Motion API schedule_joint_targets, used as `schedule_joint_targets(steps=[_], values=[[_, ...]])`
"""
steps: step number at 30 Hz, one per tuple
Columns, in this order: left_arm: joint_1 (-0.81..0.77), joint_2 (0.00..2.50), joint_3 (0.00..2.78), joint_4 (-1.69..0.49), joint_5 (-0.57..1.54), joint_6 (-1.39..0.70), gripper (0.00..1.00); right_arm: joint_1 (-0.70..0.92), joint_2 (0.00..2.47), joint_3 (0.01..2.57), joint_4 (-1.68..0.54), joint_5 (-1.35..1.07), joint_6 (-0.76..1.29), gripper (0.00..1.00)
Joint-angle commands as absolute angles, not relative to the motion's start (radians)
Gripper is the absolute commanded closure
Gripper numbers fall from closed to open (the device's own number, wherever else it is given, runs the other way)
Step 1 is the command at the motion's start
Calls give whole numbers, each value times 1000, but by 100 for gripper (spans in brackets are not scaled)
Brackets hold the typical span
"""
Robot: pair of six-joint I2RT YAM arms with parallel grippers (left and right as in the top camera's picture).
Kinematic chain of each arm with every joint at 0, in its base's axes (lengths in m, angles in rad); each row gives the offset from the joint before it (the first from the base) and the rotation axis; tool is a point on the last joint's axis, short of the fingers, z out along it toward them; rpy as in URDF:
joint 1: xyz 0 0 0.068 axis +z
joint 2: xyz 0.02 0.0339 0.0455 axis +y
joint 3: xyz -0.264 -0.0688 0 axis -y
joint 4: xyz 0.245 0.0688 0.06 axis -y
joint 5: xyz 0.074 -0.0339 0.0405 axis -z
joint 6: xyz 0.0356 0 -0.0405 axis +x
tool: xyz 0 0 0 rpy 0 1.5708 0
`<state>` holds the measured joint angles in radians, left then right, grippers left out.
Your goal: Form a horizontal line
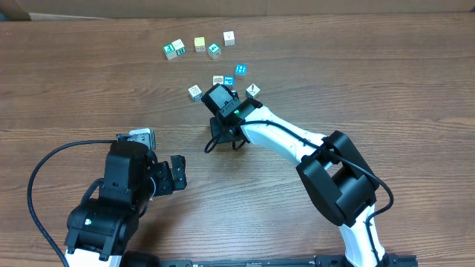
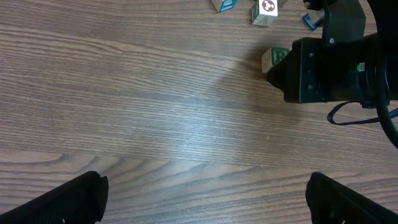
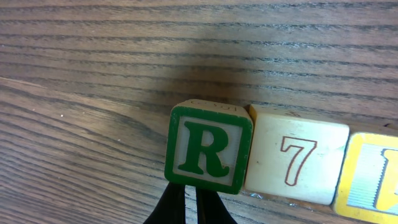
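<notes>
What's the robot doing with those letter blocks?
It's lining up blocks. The right gripper, shut, has its tips at the R block, apparently nudging it into place beside the 7 block. A yellow block sits on the 7's other side, so three stand in a row. The left gripper hangs open over the table, holding nothing. More blocks lie scattered farther off.

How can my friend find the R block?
Follow the right arm to the shut right gripper. The R block sits just beyond it, at one end of a row. It has a green frame and letter; the pale block beside it shows a 7.
</notes>
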<state>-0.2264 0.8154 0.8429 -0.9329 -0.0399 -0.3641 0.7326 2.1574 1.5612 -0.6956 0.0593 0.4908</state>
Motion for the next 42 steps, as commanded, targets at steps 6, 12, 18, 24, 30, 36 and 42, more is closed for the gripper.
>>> schedule_joint_targets(steps=[6, 12, 18, 24, 30, 36, 42], values=[[-221, 812, 838, -933, -33, -374, 0, 722, 2168, 1557, -688, 78, 494, 96], [-221, 812, 838, -933, -33, -374, 0, 722, 2168, 1557, -685, 78, 494, 96], [-221, 812, 838, -933, -33, -374, 0, 722, 2168, 1557, -685, 86, 494, 96], [-221, 812, 838, -933, -33, -374, 0, 722, 2168, 1557, -685, 89, 494, 96], [-221, 812, 838, -933, -33, -374, 0, 722, 2168, 1557, -685, 89, 494, 96], [-221, 812, 838, -933, -33, -374, 0, 722, 2168, 1557, -681, 94, 494, 96], [-221, 812, 838, -933, -33, -374, 0, 722, 2168, 1557, -681, 97, 494, 96]])
